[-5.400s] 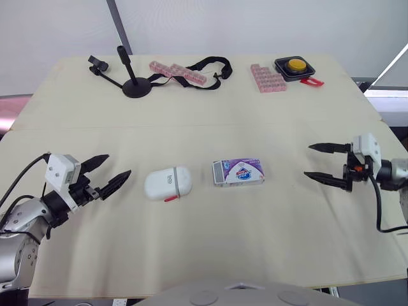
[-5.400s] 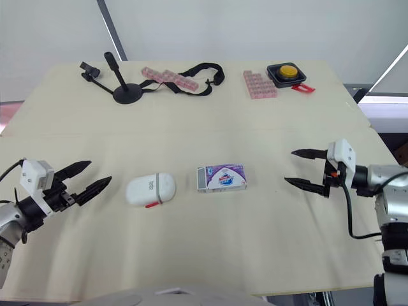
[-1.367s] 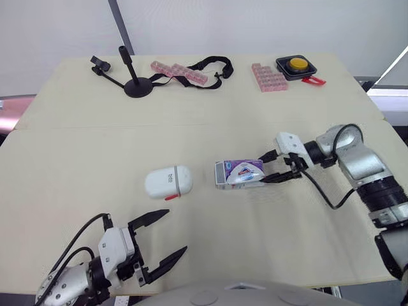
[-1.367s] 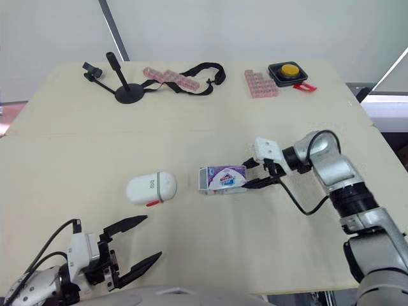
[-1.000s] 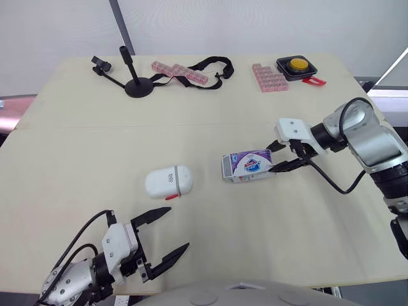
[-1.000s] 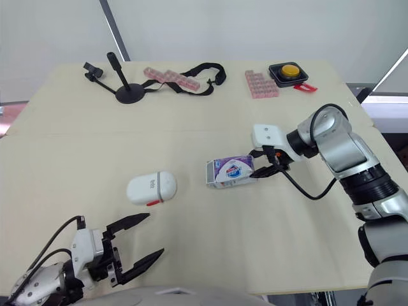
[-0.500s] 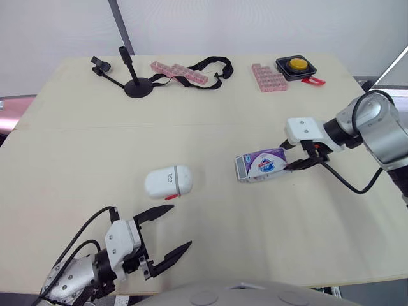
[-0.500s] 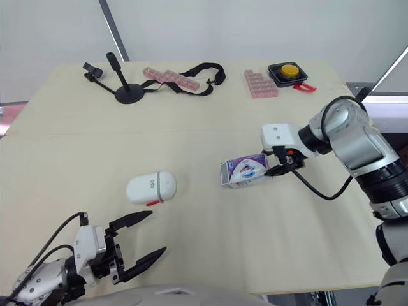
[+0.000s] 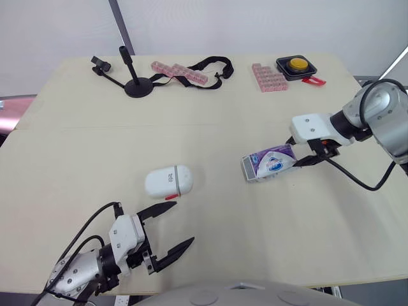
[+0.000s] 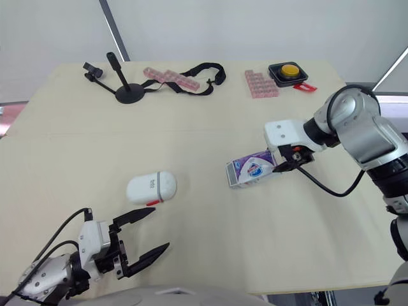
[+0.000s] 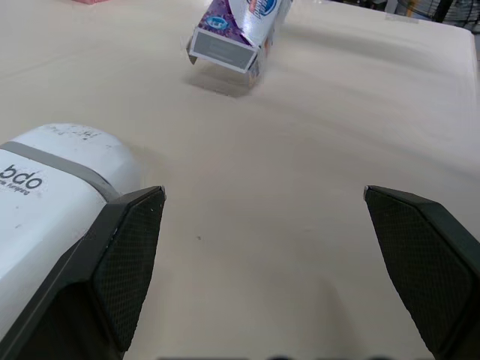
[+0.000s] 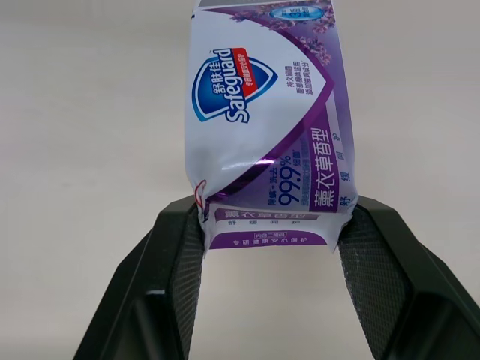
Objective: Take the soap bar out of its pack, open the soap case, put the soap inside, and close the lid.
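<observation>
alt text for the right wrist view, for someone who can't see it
The right gripper clamps one end of a purple and white Safeguard soap pack between its two black fingers. The pack extends away from the camera, with the plain beige table behind it.

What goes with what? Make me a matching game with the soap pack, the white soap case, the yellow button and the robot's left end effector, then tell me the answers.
Things:
1. soap pack
2. soap case
3. yellow button
4. left end effector

States or places:
A. open, holding nothing
B. at the far edge of the table, on the robot's right
C. gripped by the right end effector
D. lying shut, with nothing gripping it

Pairs: 1-C, 2-D, 3-B, 4-A
</observation>
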### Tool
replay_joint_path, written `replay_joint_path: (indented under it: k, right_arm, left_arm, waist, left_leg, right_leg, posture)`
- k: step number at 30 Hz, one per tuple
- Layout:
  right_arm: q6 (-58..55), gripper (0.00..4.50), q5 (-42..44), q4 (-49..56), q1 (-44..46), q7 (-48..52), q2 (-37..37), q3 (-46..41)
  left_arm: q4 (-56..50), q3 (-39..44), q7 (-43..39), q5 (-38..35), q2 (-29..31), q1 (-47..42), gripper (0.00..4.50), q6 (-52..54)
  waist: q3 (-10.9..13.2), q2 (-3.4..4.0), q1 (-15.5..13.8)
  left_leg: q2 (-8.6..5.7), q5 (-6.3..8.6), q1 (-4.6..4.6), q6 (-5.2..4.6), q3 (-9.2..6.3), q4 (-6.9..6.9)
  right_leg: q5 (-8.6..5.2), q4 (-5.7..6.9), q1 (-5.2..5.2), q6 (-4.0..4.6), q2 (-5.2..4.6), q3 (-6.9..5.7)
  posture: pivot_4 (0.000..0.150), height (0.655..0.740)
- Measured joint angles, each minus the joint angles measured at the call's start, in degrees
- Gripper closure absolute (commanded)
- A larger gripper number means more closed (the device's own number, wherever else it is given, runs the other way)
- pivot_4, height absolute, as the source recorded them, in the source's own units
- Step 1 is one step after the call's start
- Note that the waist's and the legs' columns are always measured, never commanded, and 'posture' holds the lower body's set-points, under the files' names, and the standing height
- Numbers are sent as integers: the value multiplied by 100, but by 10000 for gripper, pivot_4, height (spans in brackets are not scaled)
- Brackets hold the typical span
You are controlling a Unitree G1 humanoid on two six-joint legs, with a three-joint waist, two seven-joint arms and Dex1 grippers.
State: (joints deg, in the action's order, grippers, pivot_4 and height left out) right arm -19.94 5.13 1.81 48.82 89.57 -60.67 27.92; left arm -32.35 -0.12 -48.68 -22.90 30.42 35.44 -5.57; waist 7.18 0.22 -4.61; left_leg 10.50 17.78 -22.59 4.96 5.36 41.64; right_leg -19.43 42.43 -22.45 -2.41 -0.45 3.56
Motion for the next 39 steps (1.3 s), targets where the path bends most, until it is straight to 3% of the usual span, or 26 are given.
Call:
replay_joint_path:
  k: [13,24,28,31,39]
  right_arm:
    - [-468,19308,373,139,392,19,-144,461]
    - [-160,19308,380,129,1367,23,-352,997]
    - [-439,19308,929,199,1310,29,-264,1065]
    - [-222,19308,592,-79,1249,30,-184,1146]
    - [-630,19308,1216,34,1132,30,-444,1143]
  left_arm:
    - [121,-1,-8,8,-38,129,0,-173]
    - [185,-3,-7,10,-36,162,0,-249]
    - [184,-8,-3,10,-33,155,0,-248]
    - [172,-52,4,10,-29,116,0,-248]
    - [175,-62,15,10,-22,105,0,-247]
  waist:
    - [-1,1,-7]
    - [-3,3,-16]
    - [-4,5,2]
    - [-5,7,-11]
    - [-7,10,-60]
  left_leg:
    - [4,0,-5,0,0,3]
    - [7,0,-14,-1,1,10]
    - [6,0,-17,0,1,9]
    - [7,0,-22,0,0,17]
    - [3,0,-60,0,-1,23]
  right_leg:
    - [0,2,-5,1,-1,0]
    - [-1,9,-13,2,-4,0]
    - [-1,13,-15,3,1,1]
    - [-2,17,-22,3,-2,-2]
    - [-1,24,-33,3,2,-2]
  posture:
    - [1500,7096]
    - [1500,7096]
    - [1500,7096]
    - [1500,7096]
    - [1500,7096]
